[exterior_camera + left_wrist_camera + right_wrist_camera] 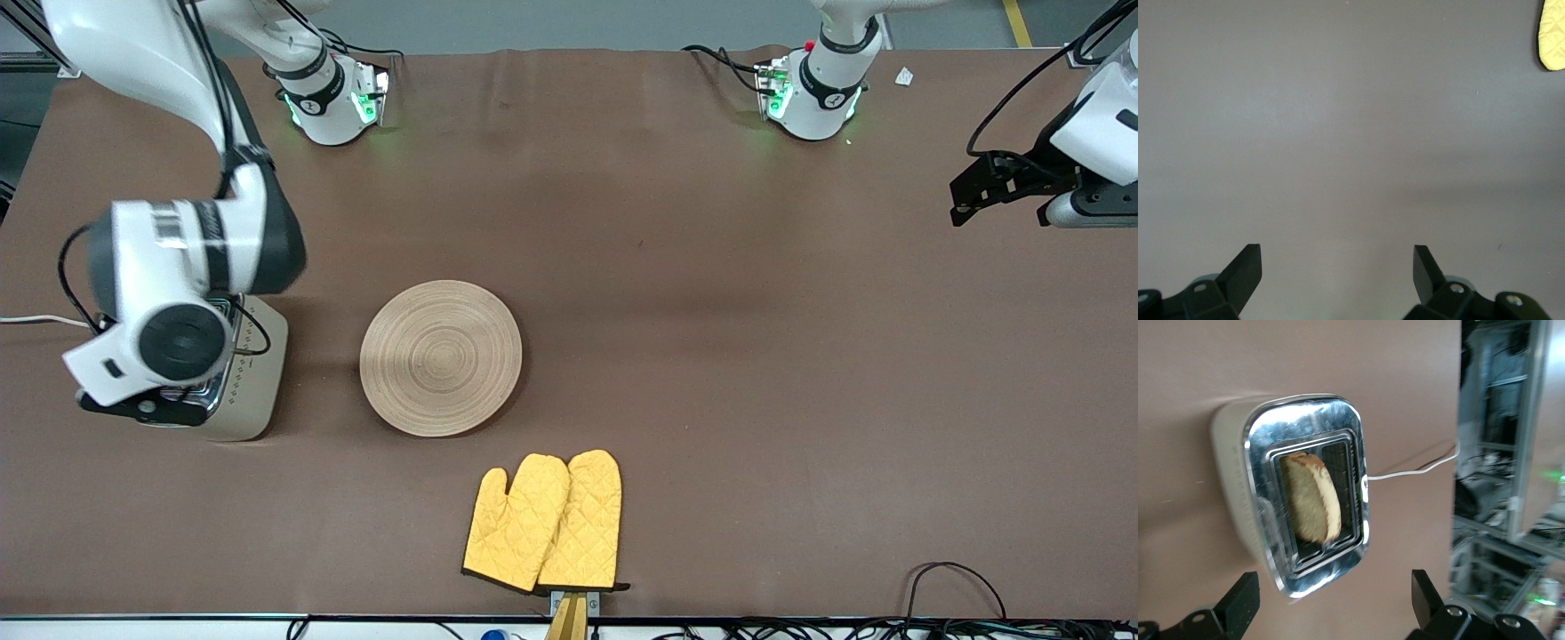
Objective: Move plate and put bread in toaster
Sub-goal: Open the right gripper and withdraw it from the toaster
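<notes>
The right end effector (1331,603) hangs spread over the toaster (1298,493), bread (1313,497) leaning in its slot (lift straight up, clear of chrome). The left end effector (1337,270), spread, waits over bare bench (1338,120).

Toaster (253,391) mostly hidden under the right arm, oven mitt (1553,37) cut off at the left wrist view's edge

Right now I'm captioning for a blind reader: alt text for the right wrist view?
A slice of bread sits in a slot of the chrome-topped toaster, seen from above. The open right tool hangs over it, holding nothing.
</notes>
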